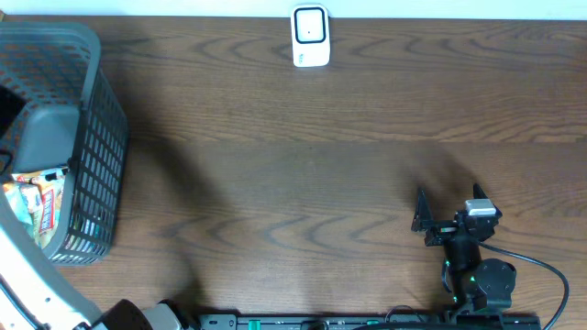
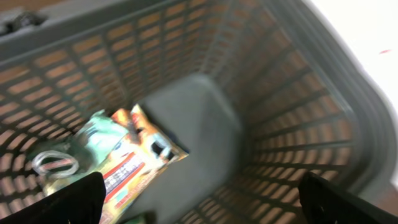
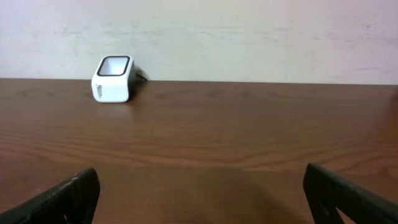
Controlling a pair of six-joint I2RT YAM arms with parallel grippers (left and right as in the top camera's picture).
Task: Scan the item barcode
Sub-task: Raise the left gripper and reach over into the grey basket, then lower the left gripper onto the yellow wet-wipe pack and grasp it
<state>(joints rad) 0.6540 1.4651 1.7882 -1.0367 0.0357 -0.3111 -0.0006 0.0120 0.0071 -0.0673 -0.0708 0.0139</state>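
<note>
The packet (image 2: 134, 165), orange and red with print too blurred for me to read, lay in the bottom of the basket (image 2: 298, 93). It lay on the basket's flat grey floor. A green packet (image 2: 81, 146) lay touching it on one side. I couldn't tell which of the two lay over the other at the join.

My left tool (image 2: 211, 208) hung above the inside of the basket with its jaws spread wide. Only its two dark fingertips showed, one in each lower corner of the wrist view. It held nothing and touched nothing.

From overhead, the basket stood at the left edge of the desk (image 1: 275, 183). The packets showed in its near end, close to the white of my left arm (image 1: 37, 284). The scanner (image 1: 310, 37), white with a dark-rimmed window, stood at the desk's far edge near the middle, well apart from the basket.

My right tool (image 1: 448, 194) sat low over the near right part of the desk, jaws wide and empty, pointing toward the far edge. Its wrist view looked across the wood grain to the scanner, which stood left of centre against a pale wall (image 3: 249, 31).
</note>
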